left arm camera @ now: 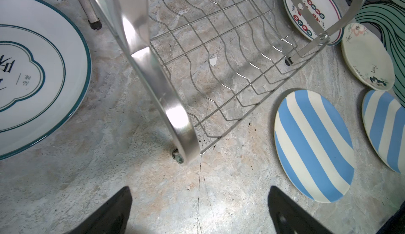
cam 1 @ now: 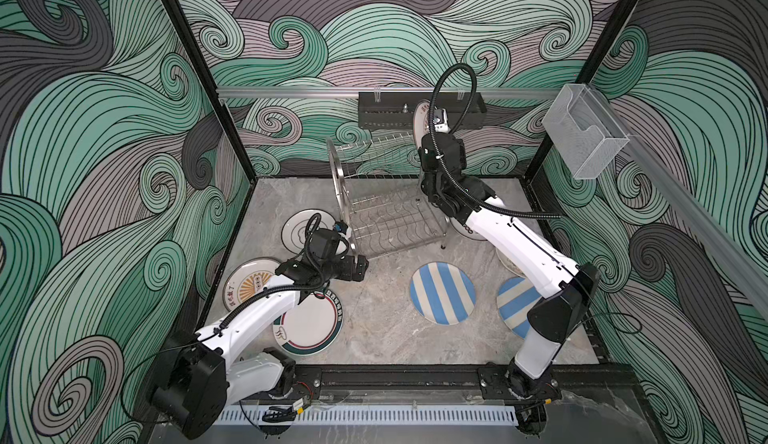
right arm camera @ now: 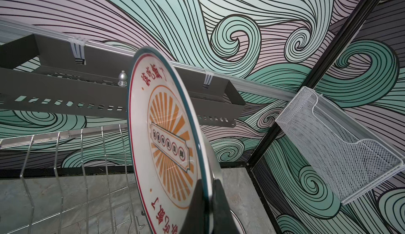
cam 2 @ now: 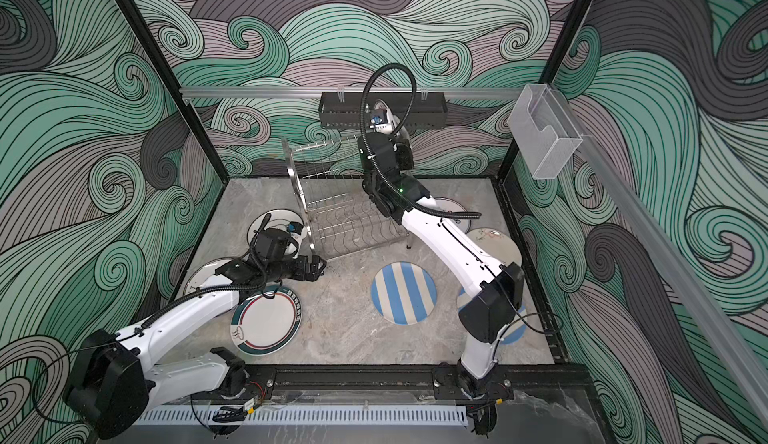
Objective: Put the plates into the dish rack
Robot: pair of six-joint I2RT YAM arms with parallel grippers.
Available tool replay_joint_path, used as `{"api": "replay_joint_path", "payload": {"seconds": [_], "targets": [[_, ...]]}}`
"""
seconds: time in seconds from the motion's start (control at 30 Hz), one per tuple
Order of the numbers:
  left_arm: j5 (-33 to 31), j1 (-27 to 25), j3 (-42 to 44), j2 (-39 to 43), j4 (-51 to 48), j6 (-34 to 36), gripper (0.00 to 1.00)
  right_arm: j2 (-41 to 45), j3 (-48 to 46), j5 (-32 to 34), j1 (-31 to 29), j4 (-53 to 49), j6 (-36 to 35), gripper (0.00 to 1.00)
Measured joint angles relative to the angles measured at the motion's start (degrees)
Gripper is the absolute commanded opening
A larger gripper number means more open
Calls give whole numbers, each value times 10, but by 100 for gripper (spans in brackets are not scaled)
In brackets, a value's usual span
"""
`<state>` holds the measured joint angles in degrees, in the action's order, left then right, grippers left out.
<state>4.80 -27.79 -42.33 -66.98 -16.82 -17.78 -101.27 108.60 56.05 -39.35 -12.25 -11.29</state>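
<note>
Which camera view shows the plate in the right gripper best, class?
The right wrist view: the plate is close and large, its orange sunburst face and teal rim clear, pinched by the right gripper. In both top views the arm hides all but a sliver. The left wrist view misses it.

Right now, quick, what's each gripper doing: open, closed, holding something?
Left gripper: open, holding nothing.
Right gripper: closed on the rim of the orange sunburst plate.
</note>
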Motion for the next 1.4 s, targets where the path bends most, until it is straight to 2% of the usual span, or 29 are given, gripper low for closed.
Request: {"api": "replay_joint_path", "payload": {"seconds": [0.37,0.6,0.93,1.13,1.23,1.3,1.33,1.4], "targets": [[-1,0,0,0,-1,-7,99,8,-35,-4,4,27,15,0],[-2,0,0,0,-1,-8,99,12,-41,-7,4,32,12,12],[-3,0,0,1,-1,-8,99,25,-61,-2,14,35,-3,18],[-3,0,0,10,-3,-9,99,33,-62,-2,14,35,-7,25],[-3,0,0,13,-4,-9,99,40,-62,-5,14,35,-10,31],[-3,0,0,14,-4,-9,99,46,-62,-9,14,34,-11,40],[-3,0,0,16,-4,-9,99,49,-62,-11,14,31,-12,41],[-5,0,0,17,-4,-10,98,56,-62,-18,14,24,-12,51]]}}
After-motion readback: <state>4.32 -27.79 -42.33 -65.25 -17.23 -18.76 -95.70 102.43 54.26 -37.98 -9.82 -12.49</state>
